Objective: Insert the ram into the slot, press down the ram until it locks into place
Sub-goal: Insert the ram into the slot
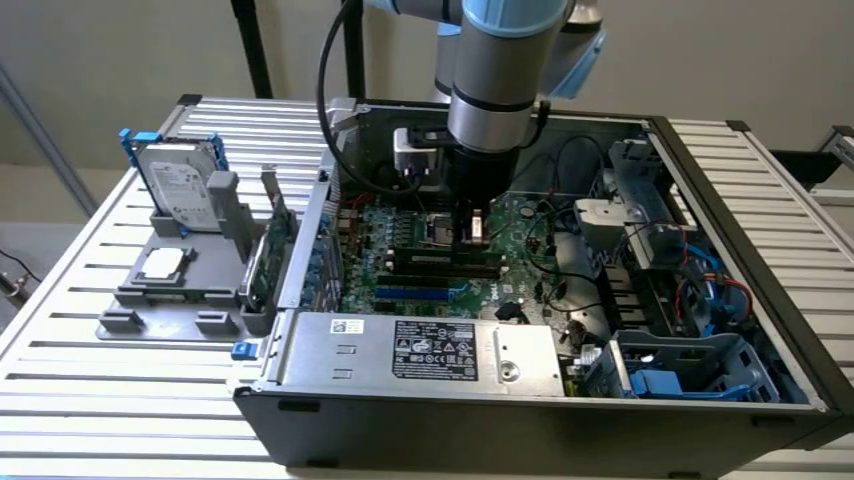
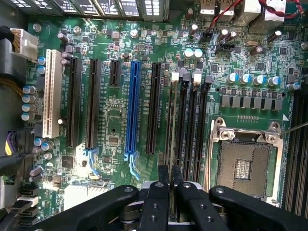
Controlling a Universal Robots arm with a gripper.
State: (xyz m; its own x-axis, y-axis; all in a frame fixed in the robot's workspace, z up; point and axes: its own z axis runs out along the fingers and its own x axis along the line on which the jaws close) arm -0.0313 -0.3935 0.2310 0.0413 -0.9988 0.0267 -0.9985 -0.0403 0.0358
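The black two-fingered tool (image 1: pixel 470 232) (image 2: pixel 170 169) on the grey robot arm reaches down into an open dark-grey metal computer case (image 1: pixel 534 425), which stands on a slatted silver metal table (image 1: pixel 94 400). Its fingers stand narrow, closed on the top edge of the thin flat green ram (image 2: pixel 169 125), which the wrist view shows edge-on. The ram stands upright in a long narrow black plastic slot (image 2: pixel 175 110). This is the outermost of four parallel memory sockets on the green motherboard (image 2: pixel 115 125). These sockets lie between a long blue plastic expansion slot (image 2: pixel 133 106) and the square silver processor socket (image 2: pixel 245 163). How deeply the ram sits cannot be told.
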